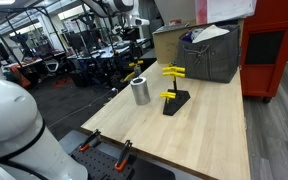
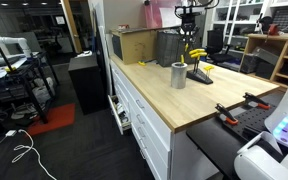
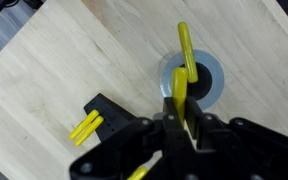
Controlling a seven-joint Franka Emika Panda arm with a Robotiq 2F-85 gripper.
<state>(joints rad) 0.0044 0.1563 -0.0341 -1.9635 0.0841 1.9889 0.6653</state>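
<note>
Pincer is closed tightly on a long yellow plastic stick. The stick hangs just above the round silver metal cup on the light wooden worktop. So the stick is lifted, but as far as I can see it is not yet inside the cup. Near the cup stands a black rack, and several other yellow bars sit on it.

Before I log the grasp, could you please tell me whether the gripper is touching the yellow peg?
Touching. The wrist view shows the gripper shut on the yellow peg, which sticks out from between its jaws above the metal cup.
</note>
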